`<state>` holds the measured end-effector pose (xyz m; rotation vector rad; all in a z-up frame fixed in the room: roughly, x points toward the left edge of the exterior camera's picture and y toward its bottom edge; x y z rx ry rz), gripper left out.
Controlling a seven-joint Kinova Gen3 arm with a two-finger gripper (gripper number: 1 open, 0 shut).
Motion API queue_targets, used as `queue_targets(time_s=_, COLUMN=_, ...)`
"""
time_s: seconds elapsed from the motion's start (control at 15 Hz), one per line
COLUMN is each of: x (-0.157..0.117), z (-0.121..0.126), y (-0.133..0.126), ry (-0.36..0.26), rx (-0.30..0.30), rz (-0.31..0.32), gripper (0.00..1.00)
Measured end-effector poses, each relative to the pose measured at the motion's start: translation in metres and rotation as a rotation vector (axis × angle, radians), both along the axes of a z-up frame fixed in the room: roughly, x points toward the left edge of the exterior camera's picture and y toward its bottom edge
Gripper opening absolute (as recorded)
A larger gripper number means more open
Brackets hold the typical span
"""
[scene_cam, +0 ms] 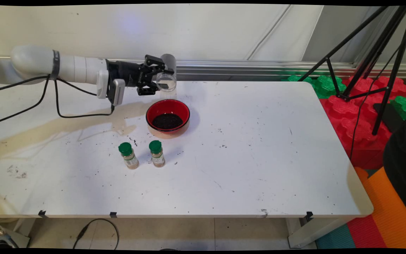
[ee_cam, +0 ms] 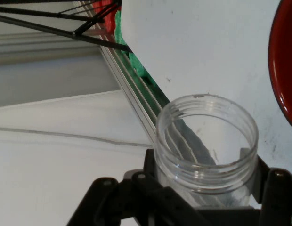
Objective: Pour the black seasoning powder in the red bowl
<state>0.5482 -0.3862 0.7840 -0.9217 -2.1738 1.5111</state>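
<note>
- The gripper (scene_cam: 154, 78), in the upper left of the frame, grasps a clear jar (scene_cam: 167, 77) lying on its side.
- Just below it on the table (scene_cam: 259, 148) sits a red bowl (scene_cam: 167, 117) of dark grains.
- Two green-capped spice bottles (scene_cam: 128, 155) (scene_cam: 157, 153) stand lower, side by side.

Red bowl (scene_cam: 167, 118) of dark grains sat mid-table. Two green-capped spice bottles (scene_cam: 128, 155) (scene_cam: 157, 153) stood side by side nearer front edge (upright, apart). Black tripod (scene_cam: 375, 60) stood over red and green foam blocks (scene_cam: 358, 116) beyond white table (scene_cam: 259, 158).
</note>
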Motion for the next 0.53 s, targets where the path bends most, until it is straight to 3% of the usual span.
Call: queue_targets(time_s=0.53, x=0.0018, z=-0.0014, y=0.0108, ry=-0.097, rx=-0.086, rz=-0.053, gripper=0.00)
